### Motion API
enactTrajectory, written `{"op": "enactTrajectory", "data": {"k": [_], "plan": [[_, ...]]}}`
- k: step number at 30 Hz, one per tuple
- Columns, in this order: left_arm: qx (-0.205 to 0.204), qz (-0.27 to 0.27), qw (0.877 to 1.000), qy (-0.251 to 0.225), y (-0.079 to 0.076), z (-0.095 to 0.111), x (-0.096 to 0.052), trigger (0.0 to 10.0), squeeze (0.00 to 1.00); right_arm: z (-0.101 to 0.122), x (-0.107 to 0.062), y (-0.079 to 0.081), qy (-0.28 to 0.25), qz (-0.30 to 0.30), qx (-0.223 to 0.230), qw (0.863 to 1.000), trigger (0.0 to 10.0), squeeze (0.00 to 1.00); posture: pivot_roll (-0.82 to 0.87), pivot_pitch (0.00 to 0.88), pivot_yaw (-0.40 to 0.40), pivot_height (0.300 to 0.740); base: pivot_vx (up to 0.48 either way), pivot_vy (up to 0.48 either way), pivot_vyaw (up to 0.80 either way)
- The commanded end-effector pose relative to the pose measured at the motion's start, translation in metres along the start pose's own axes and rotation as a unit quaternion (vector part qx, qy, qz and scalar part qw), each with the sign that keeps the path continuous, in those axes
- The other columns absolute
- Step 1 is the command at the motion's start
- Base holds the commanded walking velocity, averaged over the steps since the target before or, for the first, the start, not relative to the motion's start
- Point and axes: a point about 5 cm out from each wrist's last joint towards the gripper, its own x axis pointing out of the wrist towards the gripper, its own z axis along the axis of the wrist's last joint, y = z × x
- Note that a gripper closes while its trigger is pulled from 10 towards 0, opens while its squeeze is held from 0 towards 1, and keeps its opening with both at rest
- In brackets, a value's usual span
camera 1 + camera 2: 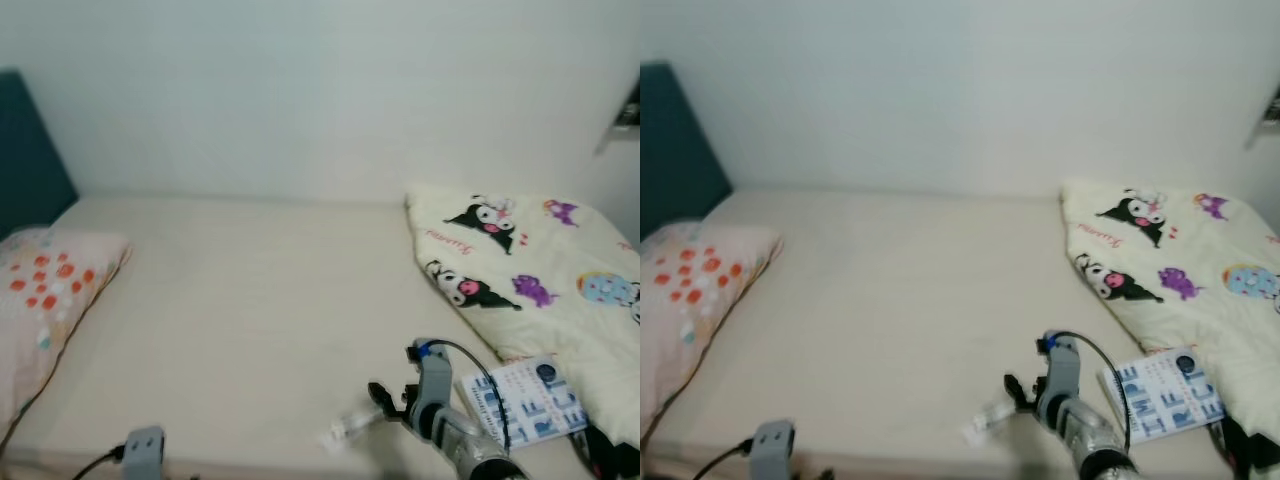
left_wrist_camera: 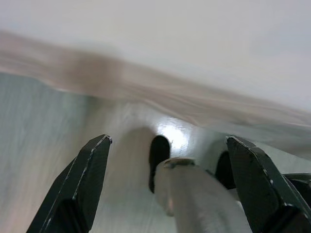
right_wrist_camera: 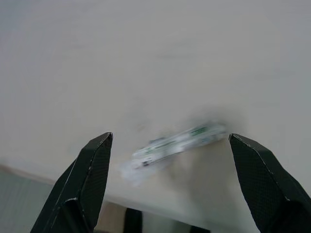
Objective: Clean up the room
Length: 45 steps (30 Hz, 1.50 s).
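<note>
A small clear plastic wrapper point(image 1: 345, 428) lies on the cream bed sheet point(image 1: 260, 300) close to the front edge. My right gripper point(image 1: 385, 403) hovers just right of it and slightly above, fingers open and pointing at it. In the right wrist view the wrapper point(image 3: 172, 145) sits between the spread fingers point(image 3: 92, 179), untouched. A white book with blue lettering point(image 1: 525, 402) lies right of the arm. My left gripper point(image 2: 168, 140) is open and empty, held high over a pale glossy floor by the bed's front edge; its wrist point(image 1: 145, 448) shows at the lower left.
A folded cream blanket with cartoon characters point(image 1: 540, 270) covers the bed's right side. A pillow with orange dots point(image 1: 45, 300) lies at the left, below a dark teal headboard point(image 1: 25, 160). A white wall runs behind the bed.
</note>
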Motion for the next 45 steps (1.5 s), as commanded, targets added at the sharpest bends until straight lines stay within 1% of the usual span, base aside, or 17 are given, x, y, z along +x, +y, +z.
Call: {"op": "enactTrajectory", "data": {"k": [1,12,14,16,25,27,28,30,31,32,33,35,37,39,42,43,45], "plan": [[0.007,0.007,1.0,0.003,0.003,-0.002,-0.001,10.0,0.0,0.006,0.004,0.008,-0.003,0.015,-0.008,1.0,10.0,0.0,0.03,0.0,-0.022,0.675,0.0,0.0,0.0],[0.016,0.007,1.0,-0.012,0.001,0.005,0.001,10.0,0.0,0.012,0.01,0.019,0.001,0.038,-0.029,0.999,10.0,0.0,0.03,0.0,-0.02,0.645,0.0,0.0,0.0],[0.059,0.001,0.998,-0.031,-0.001,0.015,0.003,10.0,0.0,0.008,0.012,0.025,0.038,0.036,-0.075,0.996,10.0,0.0,0.04,0.004,-0.019,0.635,0.0,0.0,0.0],[0.086,-0.006,0.995,-0.041,-0.004,0.021,0.004,10.0,0.0,0.007,0.014,0.027,0.052,0.028,-0.088,0.994,10.0,0.0,0.04,0.005,-0.017,0.625,0.0,0.0,0.0],[0.115,-0.018,0.991,-0.071,-0.009,0.036,0.006,10.0,0.0,0.015,0.015,0.023,0.057,-0.011,-0.055,0.997,10.0,0.0,0.04,0.01,-0.013,0.6,0.0,0.0,0.0],[0.15,-0.029,0.985,-0.085,-0.013,0.043,0.007,10.0,0.0,0.017,0.016,0.022,0.06,-0.025,-0.009,0.998,10.0,0.0,0.05,0.013,-0.01,0.59,0.0,0.0,0.0],[0.15,-0.029,0.985,-0.085,-0.013,0.043,0.007,10.0,0.0,0.017,0.016,0.022,0.06,-0.025,-0.009,0.998,10.0,0.0,0.05,0.013,-0.01,0.59,0.0,0.0,0.0],[0.184,-0.041,0.977,-0.096,-0.017,0.047,0.007,10.0,0.0,0.024,0.017,0.021,0.041,-0.036,0.057,0.997,10.0,0.0,0.05,0.016,-0.009,0.58,0.0,0.0,0.0],[0.184,-0.041,0.977,-0.096,-0.017,0.047,0.007,10.0,0.0,0.024,0.017,0.021,0.041,-0.036,0.057,0.997,10.0,0.0,0.05,0.016,-0.009,0.58,0.0,0.0,0.0],[0.196,-0.045,0.974,-0.102,-0.019,0.048,0.007,10.0,0.0,0.032,0.018,0.022,0.012,-0.029,0.099,0.995,10.0,0.0,0.06,0.02,-0.006,0.575,0.0,0.0,0.0],[0.196,-0.045,0.974,-0.102,-0.019,0.048,0.007,10.0,0.0,0.032,0.018,0.022,0.012,-0.029,0.099,0.995,10.0,0.0,0.06,0.02,-0.006,0.575,0.0,0.0,0.0],[0.213,-0.048,0.97,-0.109,-0.019,0.05,0.006,10.0,0.0,0.04,0.019,0.024,-0.017,-0.012,0.15,0.988,10.0,0.0,0.06,0.027,-0.002,0.565,0.0,0.0,0.0],[0.213,-0.048,0.97,-0.109,-0.019,0.05,0.006,10.0,0.0,0.04,0.019,0.024,-0.017,-0.012,0.15,0.988,10.0,0.0,0.06,0.027,-0.002,0.565,0.0,0.0,0.0],[0.227,-0.045,0.966,-0.111,-0.015,0.048,0.004,10.0,0.0,0.039,0.019,0.029,-0.022,0.02,0.185,0.982,10.0,0.0,0.08,0.043,0.001,0.56,0.0,0.0,0.0],[0.232,-0.043,0.965,-0.11,-0.012,0.047,0.004,10.0,0.0,0.037,0.019,0.031,-0.023,0.035,0.202,0.979,10.0,0.0,0.08,0.045,0.001,0.56,0.0,0.0,0.0],[0.252,-0.042,0.961,-0.109,-0.007,0.043,0.001,10.0,0.0,0.036,0.02,0.038,-0.027,0.067,0.239,0.968,10.0,0.0,0.1,0.06,0.003,0.56,0.0,0.0,0.0],[0.252,-0.042,0.961,-0.109,-0.007,0.043,0.001,10.0,0.0,0.036,0.02,0.038,-0.027,0.067,0.239,0.968,10.0,0.0,0.1,0.06,0.003,0.56,0.0,0.0,0.0]]}}
